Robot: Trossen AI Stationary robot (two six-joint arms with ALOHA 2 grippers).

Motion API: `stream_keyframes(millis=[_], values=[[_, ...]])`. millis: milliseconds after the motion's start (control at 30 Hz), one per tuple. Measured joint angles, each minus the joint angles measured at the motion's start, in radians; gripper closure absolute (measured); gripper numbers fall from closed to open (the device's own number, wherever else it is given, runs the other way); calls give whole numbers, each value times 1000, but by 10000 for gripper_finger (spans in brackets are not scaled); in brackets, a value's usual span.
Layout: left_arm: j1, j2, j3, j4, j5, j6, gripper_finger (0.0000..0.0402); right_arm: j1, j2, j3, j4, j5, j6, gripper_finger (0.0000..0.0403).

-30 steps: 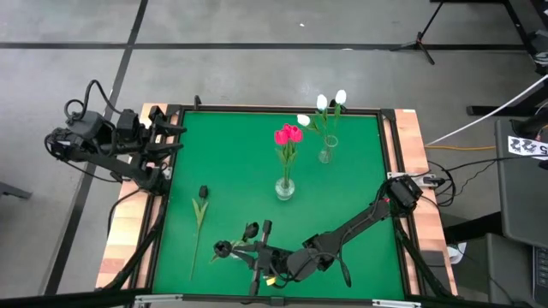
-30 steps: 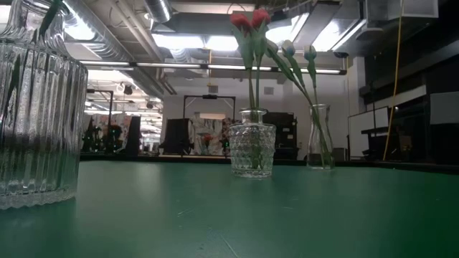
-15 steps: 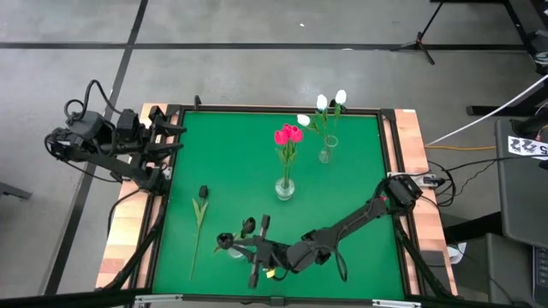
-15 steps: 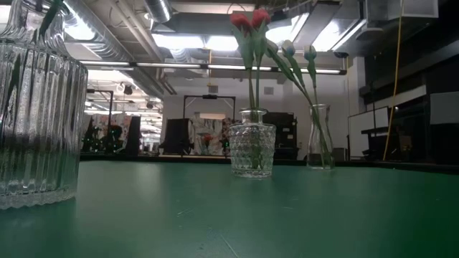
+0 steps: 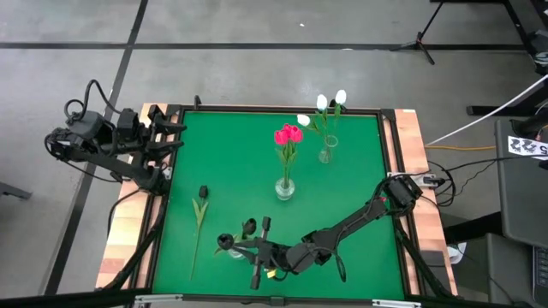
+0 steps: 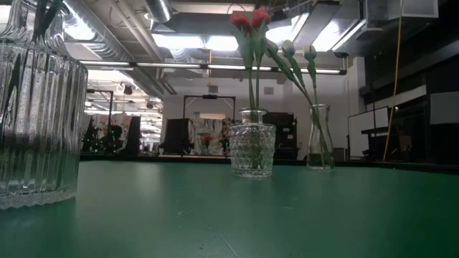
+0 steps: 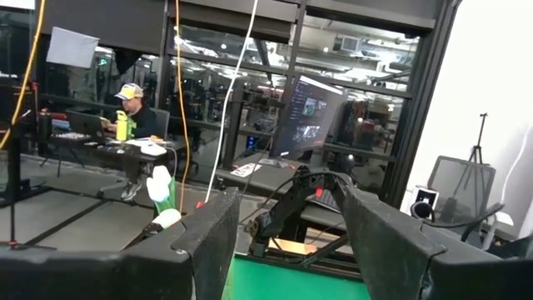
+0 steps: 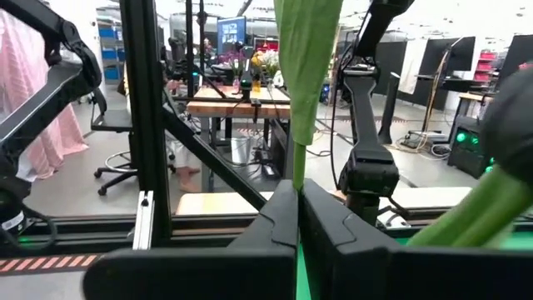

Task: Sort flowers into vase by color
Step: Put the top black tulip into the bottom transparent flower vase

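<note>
My right gripper (image 5: 255,251) reaches high over the near part of the mat and is shut on a green tulip stem (image 8: 297,167). Two dark tulip heads (image 5: 248,227) (image 5: 221,245) show beside it at the ribbed glass vase (image 6: 32,107), with a stem in the vase's neck (image 6: 44,13). Another dark tulip (image 5: 199,221) lies flat on the mat to the left. Pink-red tulips (image 5: 288,134) stand in a small round vase (image 5: 284,187). White tulips (image 5: 330,103) stand in a narrow vase (image 5: 326,155). My left gripper (image 5: 175,137) waits open at the far left corner, its fingers spread (image 7: 283,242). My right gripper pinches a thin green stem (image 8: 297,185) between its two fingers, which lie across it, coming roughly level from the table's right. A broad leaf (image 8: 306,50) rises above the fingers. Which dark head belongs to this stem, I cannot tell.
A second green stem (image 8: 466,218) passes close by the right gripper. The green mat (image 5: 351,205) lies bare between the vases and the right arm. Wooden table edges (image 5: 415,154) and a dark frame border the mat. A person sits at a desk beyond the table (image 7: 129,108).
My right gripper has moved down a little, still shut on the stem. The two dark tulip heads have shifted slightly with it, toward the far side. In the last half second it has kept still.
</note>
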Motion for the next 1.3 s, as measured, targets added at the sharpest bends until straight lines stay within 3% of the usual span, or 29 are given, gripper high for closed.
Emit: stream_keyframes(millis=[233,767,1033,1300], values=[[0,0,0,0,-6,1,188,-15,0,-22,4,-52,24,403],[0,0,0,-2,-31,11,188,-20,1,-93,46,-63,97,391],[0,0,0,-11,-44,5,188,-33,1,-93,41,-101,104,361],[0,2,0,-119,-44,-35,188,-33,1,-93,42,-138,117,305]])
